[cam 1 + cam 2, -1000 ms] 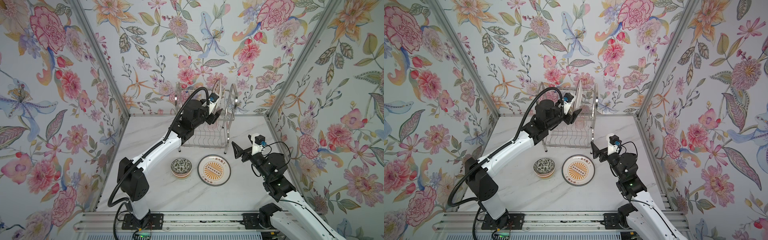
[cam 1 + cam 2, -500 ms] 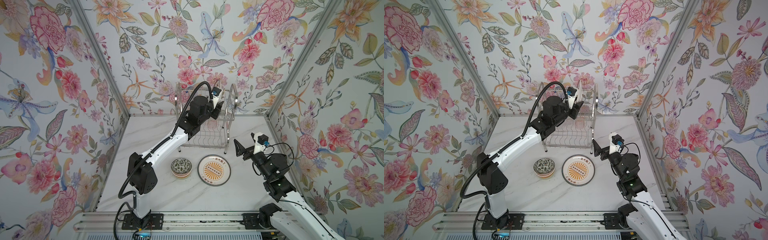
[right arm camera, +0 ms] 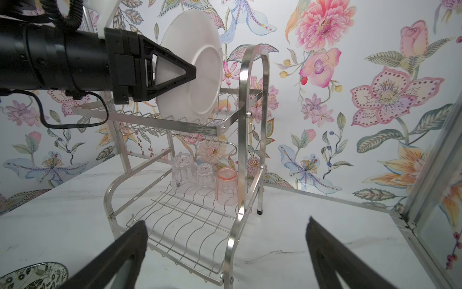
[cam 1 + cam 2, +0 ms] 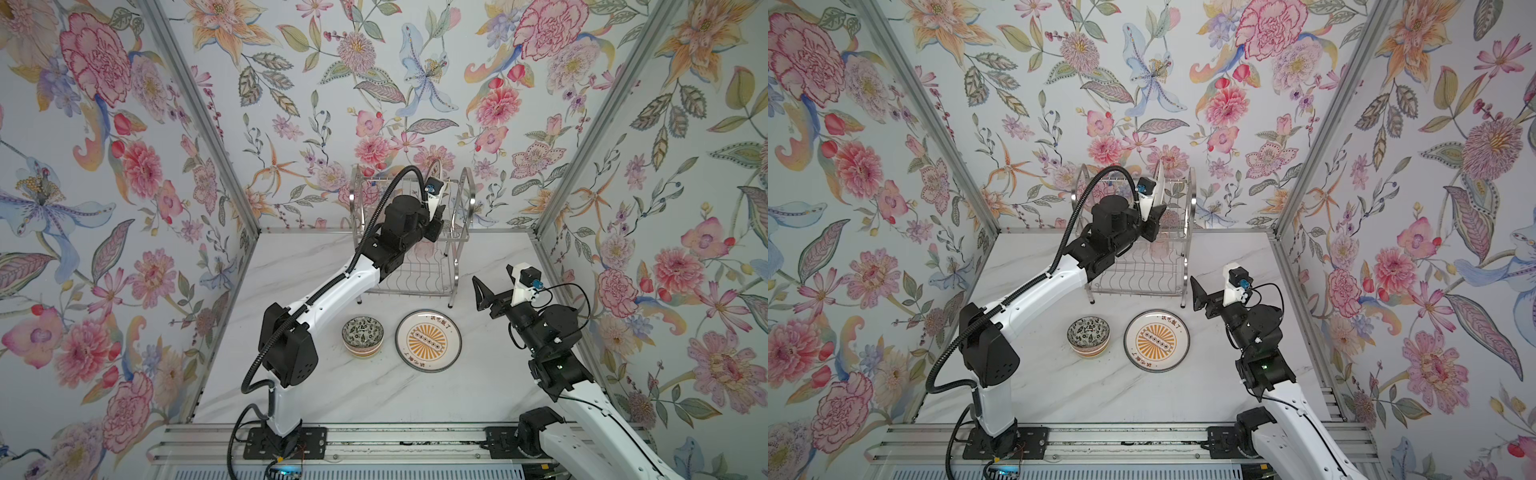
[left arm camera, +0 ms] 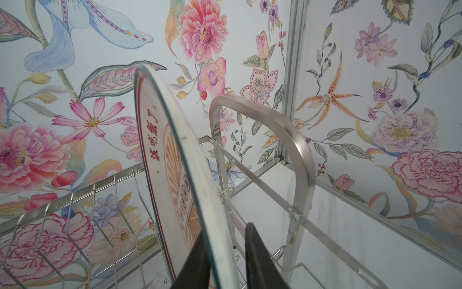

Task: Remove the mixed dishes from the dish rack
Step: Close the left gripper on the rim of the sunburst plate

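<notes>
1. Left wrist view: left gripper (image 5: 225, 230) fingers narrow, astride upright white sunburst-centred ceramic plate (image 5: 175, 150); firm grip unclear.
2. It stands atop shiny two-tier steel wire dish rack (image 4: 415, 274), 12 o'clock on marble-look table (image 4: 457, 399).
3. Wide-spread, empty: right gripper (image 3: 225, 220) fingers.

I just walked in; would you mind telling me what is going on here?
A two-armed robot is emptying a two-tier steel wire dish rack. Its left hand straddles the rim of a white sunburst plate standing upright in the upper tier; whether it is clamped yet is unclear. The right hand hangs open and empty in front of the rack. A dark-patterned bowl and a second sunburst plate lie on the marble table. Two clear cups and a pink-tinted cup remain on the lower tier.
</notes>
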Robot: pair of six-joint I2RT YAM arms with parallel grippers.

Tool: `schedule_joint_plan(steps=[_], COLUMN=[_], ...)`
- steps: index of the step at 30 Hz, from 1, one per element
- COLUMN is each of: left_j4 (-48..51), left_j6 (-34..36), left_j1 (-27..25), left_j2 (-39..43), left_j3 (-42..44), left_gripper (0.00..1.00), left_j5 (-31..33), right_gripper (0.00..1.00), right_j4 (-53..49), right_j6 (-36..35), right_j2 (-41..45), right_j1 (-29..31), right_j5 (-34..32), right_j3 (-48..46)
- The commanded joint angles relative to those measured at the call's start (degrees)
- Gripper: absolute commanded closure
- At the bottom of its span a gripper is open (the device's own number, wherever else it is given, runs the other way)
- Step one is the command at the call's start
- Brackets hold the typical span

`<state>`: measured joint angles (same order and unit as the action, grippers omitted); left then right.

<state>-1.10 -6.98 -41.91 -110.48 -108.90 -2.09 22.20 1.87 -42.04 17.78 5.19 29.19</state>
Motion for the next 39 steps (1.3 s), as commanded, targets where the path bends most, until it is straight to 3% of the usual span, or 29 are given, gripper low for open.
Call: schedule_joint_plan(steps=[1, 22, 26, 39], left_j4=[-0.5, -6.5, -8.5, -16.0], left_j6=[-1.4, -4.4, -5.7, -10.9], left_j1=[-0.7, -1.0, -1.3, -3.1], left_j2=[-0.7, 2.4, 3.1, 2.5], left_j3=[-1.1, 4.2, 5.2, 5.3], left_gripper=[0.76, 0.93, 1.0, 1.0], left_j5=[1.2, 2.8, 3.5, 6.5], right_gripper=[0.01, 0.01, 0.01, 0.01], right_j4=[1.8, 2.3, 2.7, 4.3], right_j6=[1.3, 2.2, 2.2, 2.4], right_j2=[0.0, -0.3, -0.7, -2.3], right_j1=[-0.5, -1.5, -1.7, -1.9], right_j5=[1.0, 2.4, 2.6, 3.7], right_j3=[-0.4, -0.6, -0.5, -0.3])
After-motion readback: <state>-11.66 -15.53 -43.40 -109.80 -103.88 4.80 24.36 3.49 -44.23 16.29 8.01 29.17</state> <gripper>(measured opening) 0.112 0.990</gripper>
